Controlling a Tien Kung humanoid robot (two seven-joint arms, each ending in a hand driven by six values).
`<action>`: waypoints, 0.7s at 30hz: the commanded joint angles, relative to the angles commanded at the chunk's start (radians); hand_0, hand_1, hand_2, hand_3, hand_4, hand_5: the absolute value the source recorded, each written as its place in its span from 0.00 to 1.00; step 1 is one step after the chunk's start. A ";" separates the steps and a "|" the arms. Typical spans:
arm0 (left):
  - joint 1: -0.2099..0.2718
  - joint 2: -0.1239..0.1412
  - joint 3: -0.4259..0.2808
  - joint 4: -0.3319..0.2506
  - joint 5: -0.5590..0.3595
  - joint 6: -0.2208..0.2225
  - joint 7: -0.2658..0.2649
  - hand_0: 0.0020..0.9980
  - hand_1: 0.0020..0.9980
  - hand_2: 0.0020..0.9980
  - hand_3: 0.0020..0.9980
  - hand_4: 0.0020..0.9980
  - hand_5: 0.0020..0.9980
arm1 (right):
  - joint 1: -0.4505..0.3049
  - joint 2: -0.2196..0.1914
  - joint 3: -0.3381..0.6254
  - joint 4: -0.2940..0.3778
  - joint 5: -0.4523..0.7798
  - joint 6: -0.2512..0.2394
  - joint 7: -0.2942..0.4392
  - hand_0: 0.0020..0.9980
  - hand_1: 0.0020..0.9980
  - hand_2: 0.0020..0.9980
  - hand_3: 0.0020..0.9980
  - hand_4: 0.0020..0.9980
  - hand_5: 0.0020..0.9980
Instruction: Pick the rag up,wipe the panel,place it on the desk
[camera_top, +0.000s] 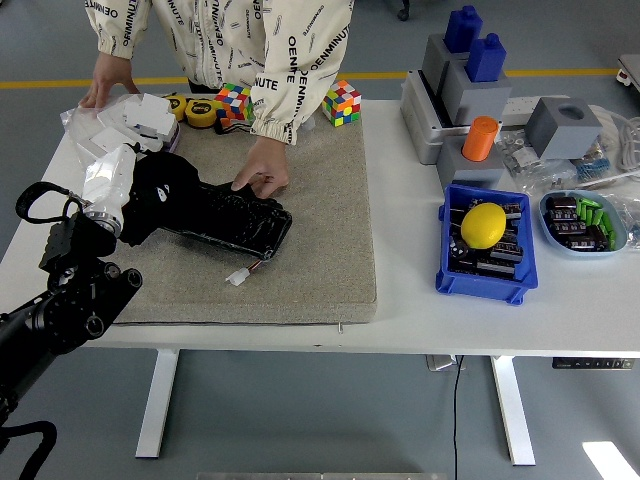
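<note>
The white desk (420, 310) carries a large beige mat (320, 230) over its left half. A person in a printed cream jacket (250, 40) stands at the far side; one hand (262, 175) presses on the far right end of the black panel (235, 222), the other hand (108, 78) rests at the far left corner by a white bag of packets (135, 120). The panel lies flat on the mat, left of centre, with a small white connector (238, 277) just near of it. The robot's left hand (125, 195), wrapped in a whitish cover, is closed on the black rag (160, 190), which lies bunched over the panel's left end. To the right stand a grey block unit (460, 100) with blue blocks (473, 42) and an orange cylinder (480, 137), then a blue bin (485, 245) holding a yellow lemon (483, 224). Two colour cubes (341, 103) sit at the mat's far edge.
</note>
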 joint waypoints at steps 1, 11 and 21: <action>-0.001 0.000 -0.008 0.004 0.006 0.005 -0.001 0.21 0.30 0.38 0.56 0.71 0.00 | 0.000 0.000 0.000 0.000 -0.001 0.000 0.000 0.54 0.56 0.49 0.52 0.88 0.35; -0.006 0.001 -0.049 0.044 0.041 0.022 0.000 0.20 0.30 0.38 0.56 0.71 0.00 | 0.000 0.000 -0.004 0.001 0.004 0.000 0.000 0.54 0.56 0.49 0.52 0.88 0.35; 0.014 0.015 0.031 -0.049 -0.020 0.010 0.005 0.20 0.30 0.38 0.56 0.71 0.00 | -0.001 0.000 -0.010 0.005 0.009 0.000 0.000 0.54 0.56 0.49 0.52 0.88 0.35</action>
